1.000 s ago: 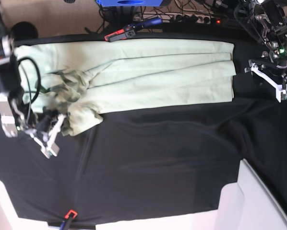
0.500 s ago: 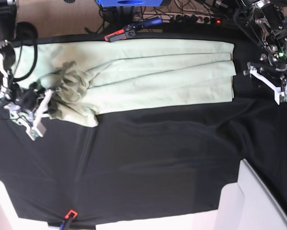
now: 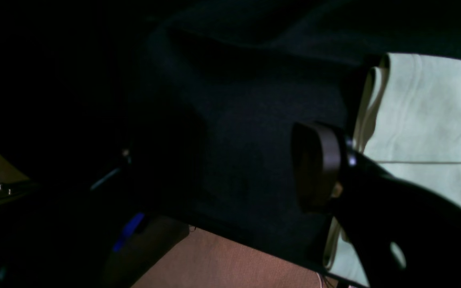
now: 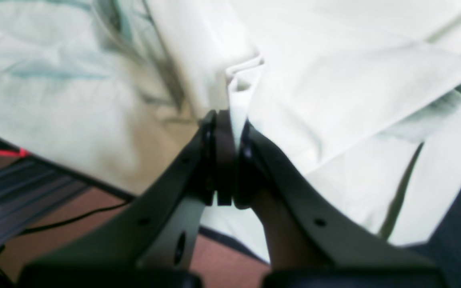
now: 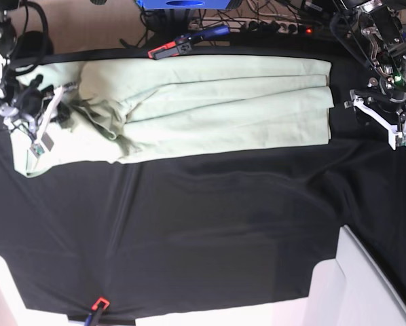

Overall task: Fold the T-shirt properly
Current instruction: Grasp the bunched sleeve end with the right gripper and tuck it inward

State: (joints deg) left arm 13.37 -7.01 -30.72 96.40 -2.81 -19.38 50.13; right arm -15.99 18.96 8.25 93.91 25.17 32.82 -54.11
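The T-shirt (image 5: 210, 102) lies along the far edge of the black-clothed worktop (image 5: 223, 231), already narrowed into a long band with lengthwise folds showing; its collar end is rumpled and bunched. I judge the side folds done and the crosswise folds, end to end, not yet made. My right gripper (image 5: 41, 129) has its fingers (image 4: 218, 160) pinched tight on a ridge of fabric at that rumpled end. My left gripper (image 5: 386, 119) hangs just beyond the hem end, fingers (image 3: 314, 164) spread wide and holding nothing, the shirt's edge just beside them.
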